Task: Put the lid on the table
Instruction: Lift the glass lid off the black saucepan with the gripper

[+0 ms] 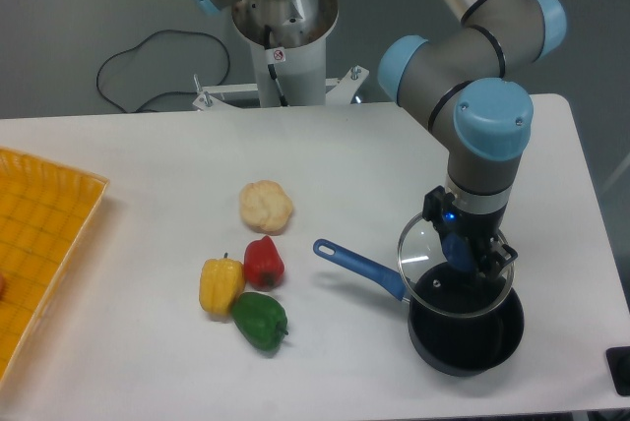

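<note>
The lid (pixel 425 249), a clear glass disc with a thin metal rim, hangs tilted just above the black pot (pixel 466 330) at the right of the white table (pixel 148 362). My gripper (pixel 467 256) reaches down from above and is shut on the lid's blue knob (pixel 456 250). The lid's left edge sits over the pot's blue handle (pixel 359 266); its right part is hidden behind my fingers.
A yellow-orange grid tray (pixel 39 244) lies at the left edge. A cream bun-like item (pixel 266 206), a red pepper (pixel 263 261), a yellow pepper (pixel 220 284) and a green pepper (pixel 260 319) sit mid-table. The arm base (pixel 285 37) stands at the back.
</note>
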`<action>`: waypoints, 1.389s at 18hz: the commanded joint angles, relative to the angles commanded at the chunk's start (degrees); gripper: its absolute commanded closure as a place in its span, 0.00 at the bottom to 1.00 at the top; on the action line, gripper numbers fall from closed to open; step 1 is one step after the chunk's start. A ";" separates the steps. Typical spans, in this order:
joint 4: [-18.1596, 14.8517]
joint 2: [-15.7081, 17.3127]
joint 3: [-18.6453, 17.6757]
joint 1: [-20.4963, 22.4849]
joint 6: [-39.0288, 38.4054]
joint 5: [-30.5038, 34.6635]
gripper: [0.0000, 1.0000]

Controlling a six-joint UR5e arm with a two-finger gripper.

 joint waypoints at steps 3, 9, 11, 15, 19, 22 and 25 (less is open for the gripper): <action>0.52 0.87 -1.93 0.00 0.09 -0.09 0.41; 4.21 4.04 -7.81 0.87 0.17 -0.26 0.42; 5.27 5.79 -10.01 1.40 0.61 -0.26 0.42; 5.71 7.99 -13.00 1.58 0.79 -0.26 0.42; 7.29 9.14 -15.90 1.49 0.88 -0.18 0.42; 10.71 10.54 -19.59 1.49 0.88 -0.09 0.42; 11.16 11.60 -21.35 1.84 1.67 0.44 0.42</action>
